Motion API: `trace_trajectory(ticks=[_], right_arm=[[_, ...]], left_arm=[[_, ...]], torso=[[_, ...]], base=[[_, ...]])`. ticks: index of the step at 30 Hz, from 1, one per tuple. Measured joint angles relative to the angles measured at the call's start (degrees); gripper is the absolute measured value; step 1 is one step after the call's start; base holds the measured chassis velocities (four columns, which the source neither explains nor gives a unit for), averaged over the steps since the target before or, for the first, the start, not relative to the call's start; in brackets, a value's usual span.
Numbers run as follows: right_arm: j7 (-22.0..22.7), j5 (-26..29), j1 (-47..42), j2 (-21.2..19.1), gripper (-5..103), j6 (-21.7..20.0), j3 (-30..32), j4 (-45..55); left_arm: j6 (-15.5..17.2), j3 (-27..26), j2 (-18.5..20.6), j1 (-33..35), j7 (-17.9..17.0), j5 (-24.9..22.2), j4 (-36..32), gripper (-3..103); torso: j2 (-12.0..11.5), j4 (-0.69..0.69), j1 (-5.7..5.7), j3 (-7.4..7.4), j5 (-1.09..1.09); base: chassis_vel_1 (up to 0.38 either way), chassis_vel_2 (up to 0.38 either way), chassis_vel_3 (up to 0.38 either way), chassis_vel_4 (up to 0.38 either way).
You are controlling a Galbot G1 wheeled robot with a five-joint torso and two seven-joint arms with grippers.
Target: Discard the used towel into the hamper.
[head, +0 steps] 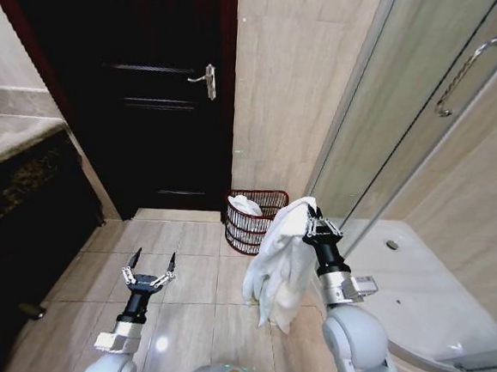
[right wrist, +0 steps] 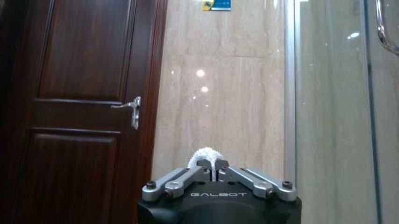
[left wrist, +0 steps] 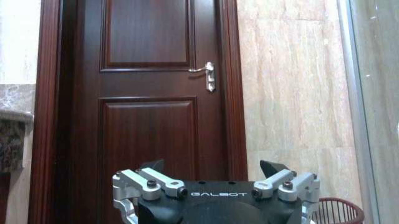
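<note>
While the right gripper [head: 316, 219] has its jaws clamped on the white towel [head: 282, 262] short of the hamper [head: 254, 221], carry it over the rim before releasing; the left gripper [head: 148, 269] waits wide open.

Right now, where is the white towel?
In the head view the towel hangs from the right gripper, above the floor just before the hamper.

Beige tiled floor [head: 188, 302], glossy, catching a spot of light low down. Standing on it, the hamper [head: 254, 221], ahead of the right gripper [head: 318, 226] and a little to its left, against the wall by the door. Well ahead and to the right of the left gripper [head: 148, 275]. Something white sits inside the hamper.
</note>
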Motion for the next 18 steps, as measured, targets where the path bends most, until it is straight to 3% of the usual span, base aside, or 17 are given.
trace_trajectory(ticks=[18], right_arm=[[-1.64, -1.31, -0.93, 0.66, 2, -0.64, 0.06, 0.83]], left_arm=[[-0.38, 0.05, 0.05, 0.16, 0.00, 0.34, 0.31, 100]], torso=[[4.34, 0.00, 1.74, 2.61, 0.00]], base=[[0.000, 0.000, 0.000, 0.000]])
